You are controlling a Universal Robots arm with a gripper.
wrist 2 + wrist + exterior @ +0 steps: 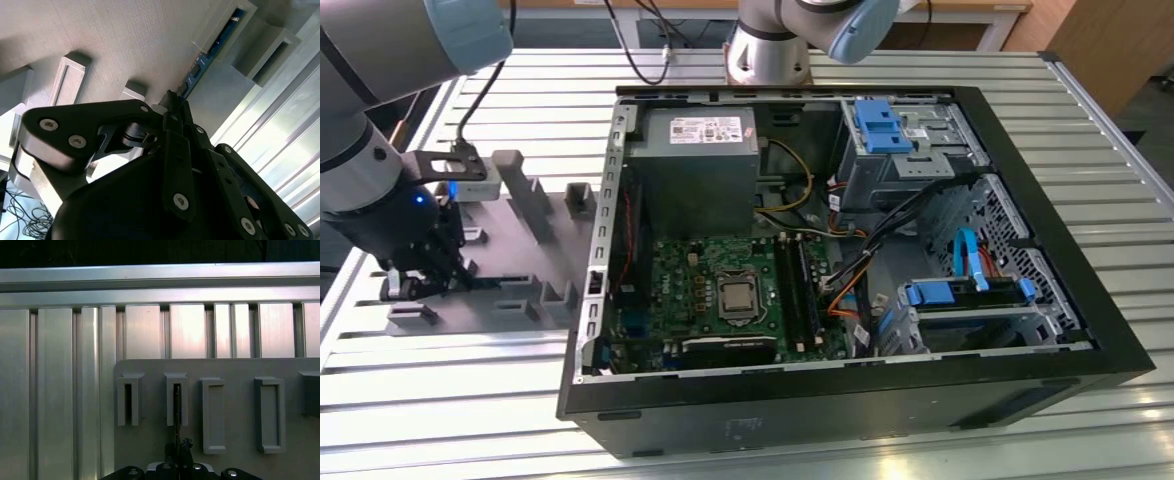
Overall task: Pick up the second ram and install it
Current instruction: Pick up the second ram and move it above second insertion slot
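Note:
The second ram [210, 52] is a thin dark-blue stick standing on edge in the slotted posts of a grey holder [520, 260] at the exterior view's left. In the first wrist view the second ram [176, 405] appears edge-on, running from a slotted post down to my gripper [181, 446]. In the second wrist view my gripper [172, 102] is shut on the near end of the stick, its fingers meeting around it. In the exterior view my gripper [420, 285] reaches down onto the holder, and the stick shows as a thin dark strip between the fingertips and a slotted post.
An open computer case [1067, 330] lies at the exterior view's right, with a green motherboard [707, 280], dark memory slots [798, 290], a power supply [700, 150] and light-blue drive brackets [878, 125]. Several more grey posts [270, 412] stand on the holder. Ribbed aluminium table [454, 410] surrounds everything.

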